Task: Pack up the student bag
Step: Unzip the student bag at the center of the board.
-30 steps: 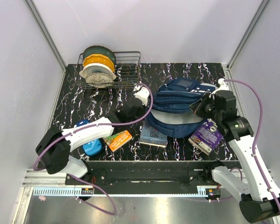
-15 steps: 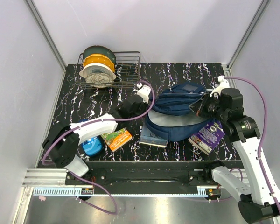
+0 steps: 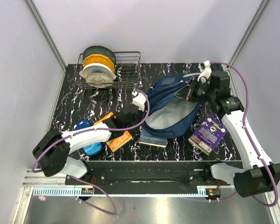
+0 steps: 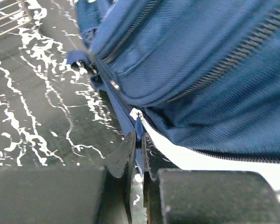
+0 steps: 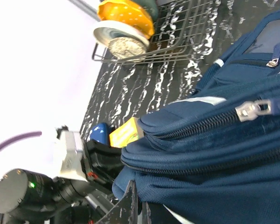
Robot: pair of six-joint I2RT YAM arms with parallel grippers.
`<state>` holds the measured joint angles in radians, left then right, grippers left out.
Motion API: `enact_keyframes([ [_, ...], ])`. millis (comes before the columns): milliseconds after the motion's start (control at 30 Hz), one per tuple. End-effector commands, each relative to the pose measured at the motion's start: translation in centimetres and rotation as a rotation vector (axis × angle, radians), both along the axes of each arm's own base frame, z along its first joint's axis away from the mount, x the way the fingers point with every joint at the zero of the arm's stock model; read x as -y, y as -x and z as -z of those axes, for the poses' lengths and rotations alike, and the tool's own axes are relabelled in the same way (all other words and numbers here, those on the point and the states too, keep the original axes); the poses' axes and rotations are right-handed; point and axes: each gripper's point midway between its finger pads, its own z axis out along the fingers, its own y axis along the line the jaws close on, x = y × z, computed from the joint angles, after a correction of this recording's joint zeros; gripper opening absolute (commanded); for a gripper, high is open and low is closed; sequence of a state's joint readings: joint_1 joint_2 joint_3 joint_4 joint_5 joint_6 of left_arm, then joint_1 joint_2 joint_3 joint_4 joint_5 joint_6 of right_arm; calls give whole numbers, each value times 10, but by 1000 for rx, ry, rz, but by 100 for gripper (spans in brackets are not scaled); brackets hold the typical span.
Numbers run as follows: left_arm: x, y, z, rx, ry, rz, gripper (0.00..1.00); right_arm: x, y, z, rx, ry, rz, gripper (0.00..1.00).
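Student bag [image 3: 164, 99] is caught from both sides, so start at the left gripper [image 4: 136, 142]: its fingers [image 4: 123, 158] are pressed almost together, and a thin blue zip pull [image 4: 138, 125] on the bag's edge runs down between them. That is a pinch on the bag's left-hand rim. The right gripper [image 5: 136, 198] is clamped tight too, its narrow fingers nipped onto a fold of navy fabric at the bag's far-right side, with a silver zip pull [image 5: 254, 109] hanging free above the zip line. From overhead, the student bag lies right of the middle of the black marbled table [image 3: 74, 102]. Its far side is lifted in that right-hand grip and its mouth gapes, showing pale grey lining [image 3: 170, 119]. A book [image 3: 153, 138] pokes out from under the bag's near edge. A purple booklet [image 3: 206, 134] lies just beside the bag towards the near-right corner. Towards the near-left corner, an orange packet [image 3: 121, 140] and a blue object [image 3: 92, 148] sit partly hidden under the left arm. Up in the far-left corner stands a wire rack [image 3: 128, 70] holding four dishes [image 3: 99, 70]: green, yellow, white and patterned.
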<state>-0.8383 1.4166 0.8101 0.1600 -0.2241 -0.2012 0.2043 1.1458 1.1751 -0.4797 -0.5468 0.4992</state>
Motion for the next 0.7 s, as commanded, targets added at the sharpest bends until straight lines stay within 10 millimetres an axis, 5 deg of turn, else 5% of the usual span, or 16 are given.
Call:
enact_keyframes([
  [0, 38, 20, -75, 169, 206, 63, 0, -22, -4, -77, 255, -82, -171, 0],
  [167, 48, 24, -75, 170, 191, 82, 0, 20, -32, -35, 110, 33, 94, 0],
  [233, 43, 19, -70, 180, 156, 59, 0, 36, -24, -17, 53, 61, 147, 0],
  [400, 24, -8, -33, 151, 90, -1, 0, 70, -8, -15, 46, 49, 230, 0],
  [667, 10, -40, -4, 105, 38, -62, 0, 77, -4, -14, 34, 16, 219, 0],
])
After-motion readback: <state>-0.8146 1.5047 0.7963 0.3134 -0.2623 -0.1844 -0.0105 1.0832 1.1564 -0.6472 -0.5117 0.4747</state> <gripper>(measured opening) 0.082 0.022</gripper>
